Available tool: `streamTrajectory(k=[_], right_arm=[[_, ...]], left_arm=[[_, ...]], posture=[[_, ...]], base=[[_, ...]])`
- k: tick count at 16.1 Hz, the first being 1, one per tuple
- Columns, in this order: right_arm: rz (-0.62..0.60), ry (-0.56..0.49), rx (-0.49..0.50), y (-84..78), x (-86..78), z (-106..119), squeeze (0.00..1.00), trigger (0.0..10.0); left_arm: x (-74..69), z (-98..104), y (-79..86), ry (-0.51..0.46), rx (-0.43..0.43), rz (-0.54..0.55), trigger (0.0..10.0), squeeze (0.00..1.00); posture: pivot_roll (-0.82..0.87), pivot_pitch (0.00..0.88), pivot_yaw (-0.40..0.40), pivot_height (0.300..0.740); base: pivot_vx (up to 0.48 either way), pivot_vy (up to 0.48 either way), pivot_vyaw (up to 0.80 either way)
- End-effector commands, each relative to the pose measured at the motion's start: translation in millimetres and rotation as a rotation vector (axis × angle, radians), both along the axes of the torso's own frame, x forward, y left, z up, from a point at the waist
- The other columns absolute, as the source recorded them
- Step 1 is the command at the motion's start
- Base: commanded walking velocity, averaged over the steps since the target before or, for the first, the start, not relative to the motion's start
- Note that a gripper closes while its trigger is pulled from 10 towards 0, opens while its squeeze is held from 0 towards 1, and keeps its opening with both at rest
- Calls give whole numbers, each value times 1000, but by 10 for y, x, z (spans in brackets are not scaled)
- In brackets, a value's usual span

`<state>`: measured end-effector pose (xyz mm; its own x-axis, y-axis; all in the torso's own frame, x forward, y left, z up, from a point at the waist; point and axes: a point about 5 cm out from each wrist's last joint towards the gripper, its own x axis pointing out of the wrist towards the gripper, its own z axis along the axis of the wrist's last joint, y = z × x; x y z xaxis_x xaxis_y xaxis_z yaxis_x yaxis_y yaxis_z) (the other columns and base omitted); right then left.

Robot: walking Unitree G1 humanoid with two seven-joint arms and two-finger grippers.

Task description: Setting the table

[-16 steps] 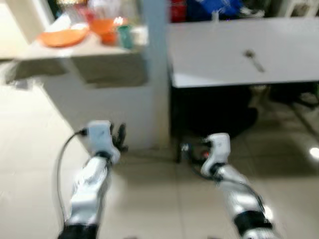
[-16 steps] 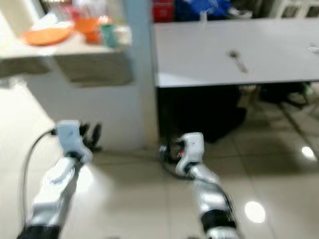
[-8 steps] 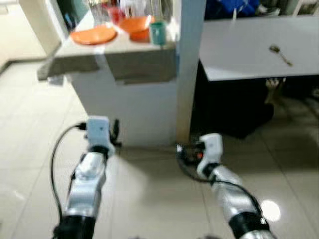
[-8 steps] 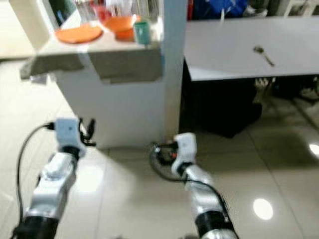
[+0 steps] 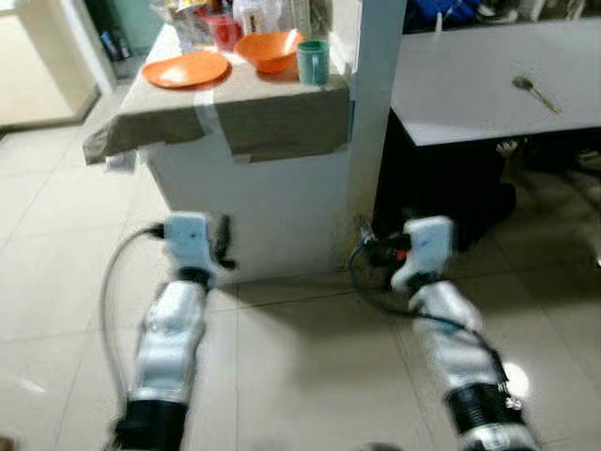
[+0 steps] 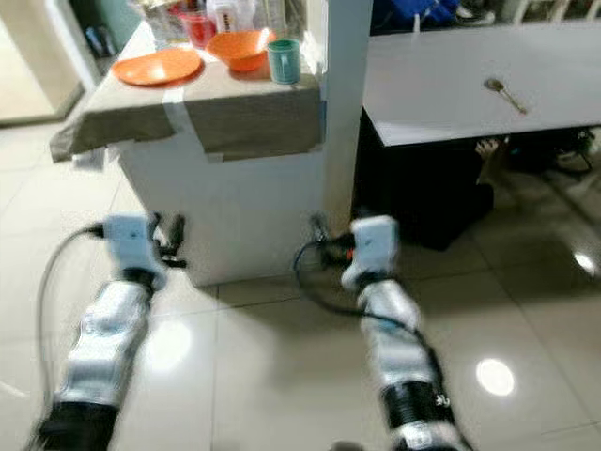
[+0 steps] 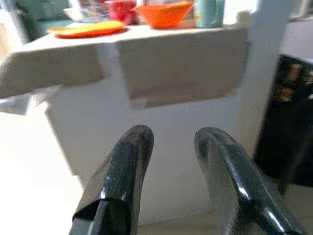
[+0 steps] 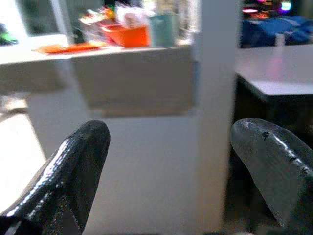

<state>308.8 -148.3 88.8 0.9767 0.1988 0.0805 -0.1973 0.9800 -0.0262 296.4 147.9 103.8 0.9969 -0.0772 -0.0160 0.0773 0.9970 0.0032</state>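
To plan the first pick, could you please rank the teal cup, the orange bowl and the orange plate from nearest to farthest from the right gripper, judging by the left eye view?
From the right gripper:
1. Teal cup, at the counter's near right corner.
2. Orange bowl, just behind and left of the cup.
3. Orange plate, farthest left on the counter.

A home's dining or kitchen area, by the look of it. At 11 o'clock a cloth-covered bench (image 5: 235,103) carries an orange plate (image 5: 185,69), orange bowl (image 5: 269,49) and green cup (image 5: 313,62). At 1 o'clock a white table (image 5: 470,89) holds a spoon (image 5: 535,91), over glossy floor tiles (image 5: 300,376).
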Motion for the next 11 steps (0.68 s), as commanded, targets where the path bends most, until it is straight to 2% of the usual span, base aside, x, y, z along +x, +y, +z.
streamTrajectory(k=[1, 4, 5, 9, 11], right_arm=[[9, -26, 2, 90, 39, 72, 0, 10000], [-28, -10, -31, 68, 55, 50, 0, 10000], [-34, -12, -35, 69, 53, 48, 0, 10000], [-41, -12, -36, 83, 56, 52, 0, 10000], [-43, -27, -45, 97, 58, 67, 0, 10000]], left_arm=[[3, 7, 113, 0, 16, 25, 10000, 0], [36, 20, 114, 5, 81, 36, 10000, 0], [48, 29, 107, 5, 75, 30, 10000, 1000], [71, 66, 70, -5, 69, 6, 10000, 1000], [81, 81, 37, -9, 68, -12, 10000, 1000]], posture=[[-143, 0, 92, 731], [-144, 0, 96, 731], [-144, 0, 96, 731], [-144, 0, 100, 731], [-143, 0, 103, 731]], base=[[311, 368, 0], [354, 323, 0], [390, 277, 0], [406, 254, 0], [424, 0, 0]])
